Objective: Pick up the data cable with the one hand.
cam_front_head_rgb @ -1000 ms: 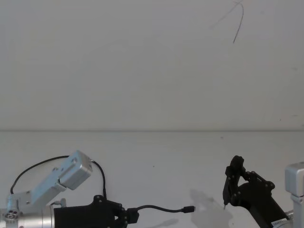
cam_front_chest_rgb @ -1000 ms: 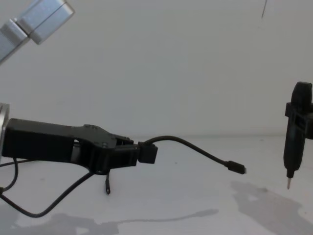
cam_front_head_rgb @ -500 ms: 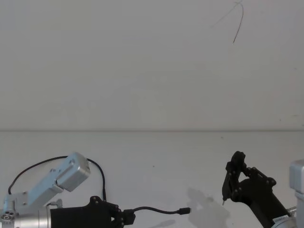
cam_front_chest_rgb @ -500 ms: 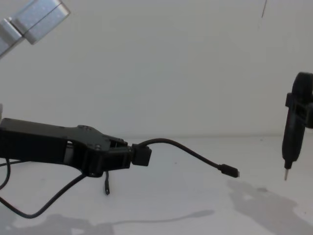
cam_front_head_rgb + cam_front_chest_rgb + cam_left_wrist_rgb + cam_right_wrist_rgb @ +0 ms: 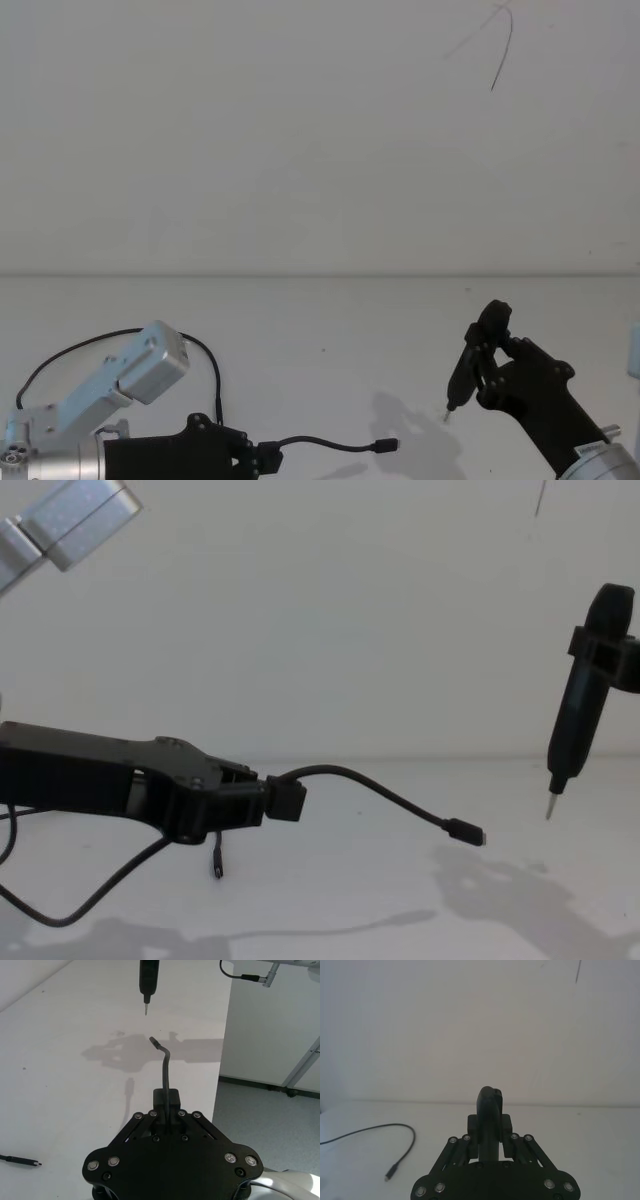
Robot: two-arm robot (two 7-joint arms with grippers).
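Note:
My left gripper is shut on the data cable near one end, holding it above the white table. A short stretch of black cord curves out to the right and ends in a small plug in the air. More black cord loops over the table on the left, with a plug end. My right gripper is shut on a slim black pen-shaped tool. The tool's metal tip points down, to the right of the free plug.
The table meets a plain white wall behind. Its near edge drops off to the floor. The silver link of my left arm rises at the near left.
The right gripper has swung the pen tool leftward, tilting its tip closer to the cable's free plug. The left gripper has drawn back slightly with the cable.

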